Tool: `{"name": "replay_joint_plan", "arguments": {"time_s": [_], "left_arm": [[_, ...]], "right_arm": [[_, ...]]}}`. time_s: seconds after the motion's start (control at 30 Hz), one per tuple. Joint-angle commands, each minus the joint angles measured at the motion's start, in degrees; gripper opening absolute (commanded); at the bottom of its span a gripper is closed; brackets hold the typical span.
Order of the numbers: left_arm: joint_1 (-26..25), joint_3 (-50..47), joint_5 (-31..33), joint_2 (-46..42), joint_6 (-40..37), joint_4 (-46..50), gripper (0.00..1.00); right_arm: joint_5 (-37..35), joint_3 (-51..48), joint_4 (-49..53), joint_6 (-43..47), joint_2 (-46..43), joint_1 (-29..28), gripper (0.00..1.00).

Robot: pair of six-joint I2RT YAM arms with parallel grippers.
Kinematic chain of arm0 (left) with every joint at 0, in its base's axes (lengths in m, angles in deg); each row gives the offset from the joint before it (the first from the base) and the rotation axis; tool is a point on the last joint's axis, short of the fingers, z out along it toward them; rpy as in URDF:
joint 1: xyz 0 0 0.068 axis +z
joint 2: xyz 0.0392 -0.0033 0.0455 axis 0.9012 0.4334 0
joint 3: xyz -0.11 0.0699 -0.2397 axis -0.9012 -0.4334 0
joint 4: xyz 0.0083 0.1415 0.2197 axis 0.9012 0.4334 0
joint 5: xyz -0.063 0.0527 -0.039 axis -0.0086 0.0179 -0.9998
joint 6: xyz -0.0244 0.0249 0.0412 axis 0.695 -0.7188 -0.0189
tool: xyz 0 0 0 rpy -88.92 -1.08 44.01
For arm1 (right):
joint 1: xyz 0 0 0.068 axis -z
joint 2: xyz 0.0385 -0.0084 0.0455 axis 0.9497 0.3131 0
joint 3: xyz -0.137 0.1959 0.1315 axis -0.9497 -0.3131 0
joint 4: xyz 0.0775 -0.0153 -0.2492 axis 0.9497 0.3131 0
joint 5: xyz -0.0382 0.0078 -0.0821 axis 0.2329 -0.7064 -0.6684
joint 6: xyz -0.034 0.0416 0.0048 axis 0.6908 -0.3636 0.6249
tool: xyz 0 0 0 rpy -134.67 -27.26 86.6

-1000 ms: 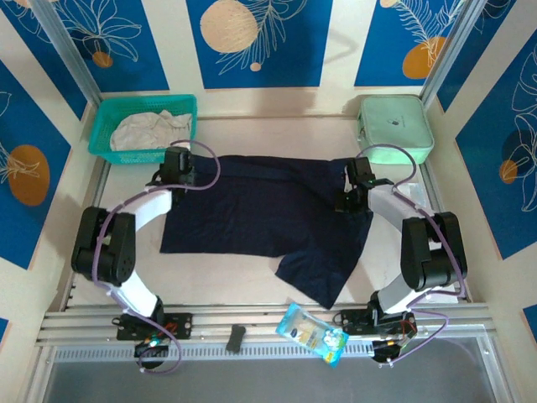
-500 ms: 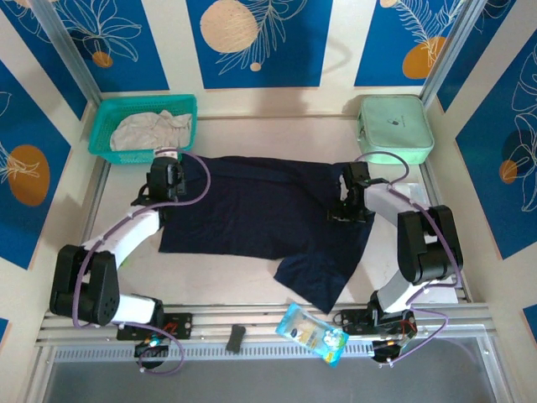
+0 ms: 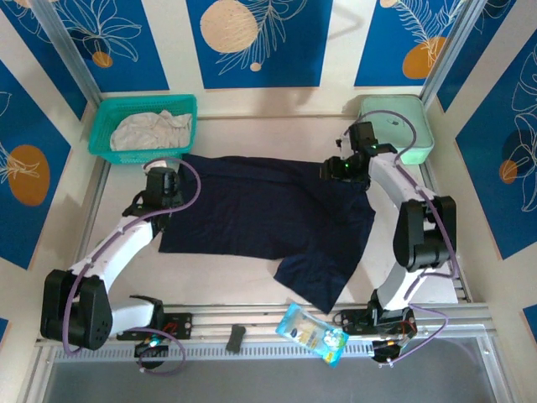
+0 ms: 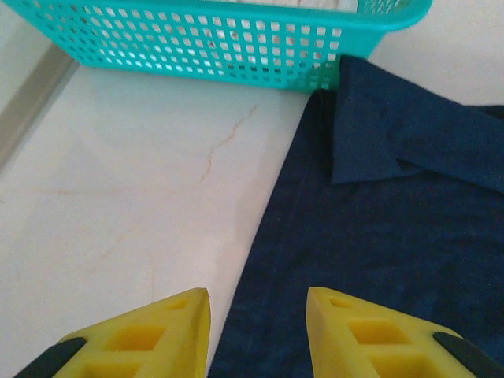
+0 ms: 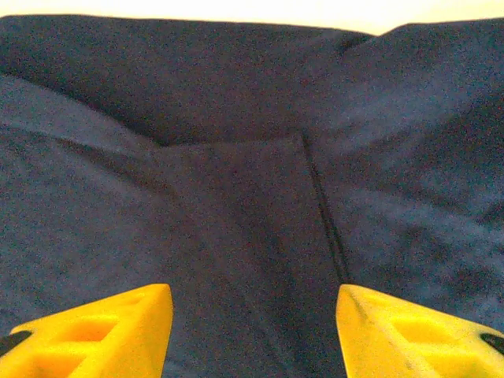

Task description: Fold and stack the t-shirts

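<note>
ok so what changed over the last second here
The right gripper moved toward the far edge of the navy shirt and its jaws opened; nothing is between them. The left gripper slid back and outward to the shirt's left edge, jaws apart, holding nothing. The shirt, the basket with the pale shirt and the green case stayed put.

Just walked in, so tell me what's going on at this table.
Two robot arms are working on a dark navy t-shirt spread mostly flat on the table, one part trailing toward the near edge. The left gripper hovers open over the shirt's left edge beside the teal basket, and the right gripper hovers open over the cloth at its far right. Neither holds anything. A pale t-shirt lies crumpled in the basket, not yet folded.
</note>
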Motion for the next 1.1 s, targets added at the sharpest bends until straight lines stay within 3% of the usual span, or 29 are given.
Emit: {"name": "replay_joint_plan", "arguments": {"time_s": [0.0, 0.4, 1.07], "left_arm": [[-0.48, 0.04, -2.79, -0.85, 2.79, 4.26, 0.36], [-0.48, 1.18, -3.55, 0.46, 2.65, 5.45, 0.33], [-0.54, 1.94, -4.92, 2.84, 3.10, 5.30, 0.29]], "right_arm": [[3.13, 8.36, 2.66, 3.58, 10.06, 0.77, 0.52], [6.52, 19.77, 5.24, 5.41, 24.51, 1.68, 0.47], [9.31, 22.01, 5.62, 4.89, 27.63, 1.82, 0.42]]}}
